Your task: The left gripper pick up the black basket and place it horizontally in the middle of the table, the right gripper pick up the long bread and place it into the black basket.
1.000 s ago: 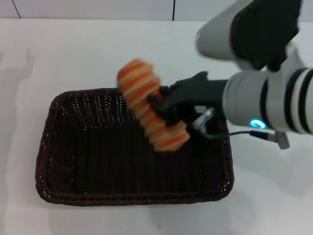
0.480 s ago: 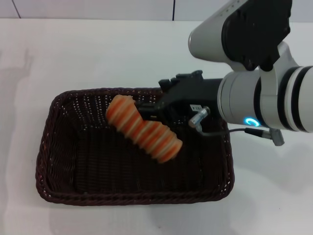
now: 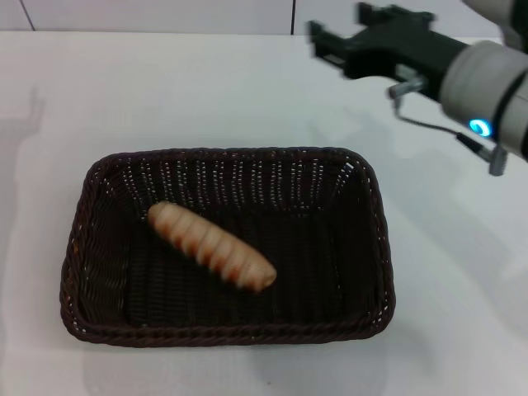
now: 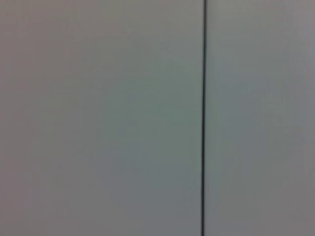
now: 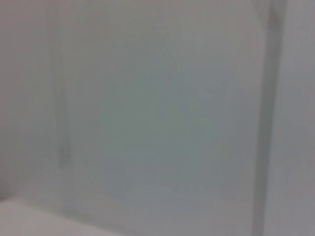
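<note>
The black basket (image 3: pixel 99 247) lies flat on the white table (image 3: pixel 165 91), its long side running left to right. The long bread (image 3: pixel 211 244) lies loose inside it, left of centre, slanting from the back left towards the front right. My right gripper (image 3: pixel 337 35) with the blue ring is raised over the table behind the basket's back right corner, open and empty, well clear of the bread. My left gripper is out of view.
The table's back edge meets a pale wall with dark seams (image 3: pixel 294 16). Both wrist views show only pale wall panels, with a dark seam (image 4: pixel 204 118) in the left wrist view.
My right gripper let go of the long bread, which dropped to lie on the basket floor. The gripper then rose and drew back to the far right.
</note>
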Motion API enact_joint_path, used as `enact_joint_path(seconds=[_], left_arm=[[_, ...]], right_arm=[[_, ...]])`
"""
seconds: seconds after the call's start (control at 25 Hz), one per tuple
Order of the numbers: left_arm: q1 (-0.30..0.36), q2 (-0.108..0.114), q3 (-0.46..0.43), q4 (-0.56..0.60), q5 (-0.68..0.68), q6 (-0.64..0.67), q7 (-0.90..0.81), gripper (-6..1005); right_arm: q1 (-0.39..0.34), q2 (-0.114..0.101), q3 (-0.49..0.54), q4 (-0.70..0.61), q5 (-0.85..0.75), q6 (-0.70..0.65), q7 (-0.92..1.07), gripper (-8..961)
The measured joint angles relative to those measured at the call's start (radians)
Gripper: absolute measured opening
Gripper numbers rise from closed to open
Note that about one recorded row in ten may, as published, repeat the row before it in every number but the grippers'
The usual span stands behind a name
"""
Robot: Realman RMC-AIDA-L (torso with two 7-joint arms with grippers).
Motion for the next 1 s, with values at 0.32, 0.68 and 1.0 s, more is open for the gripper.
enact_joint_path(seconds=[0.32,0.68,1.0], left_arm=[[0.034,-0.001,-0.04,0.0,0.001,0.005,0.0,726],[0.046,-0.003,-0.042,0.024,0.002,0.001,0.0,726],[0.038,-0.005,-0.042,0.041,0.001,0.0,0.0,726]], right_arm=[[-0.13,0.004,0.005,-0.425,0.032,-0.759,0.039,659],[-0.082,0.005,-0.049,-1.009,0.193,-1.57,0.164,659],[-0.027,0.01,-0.068,-1.202,0.222,-1.768,0.226,659]])
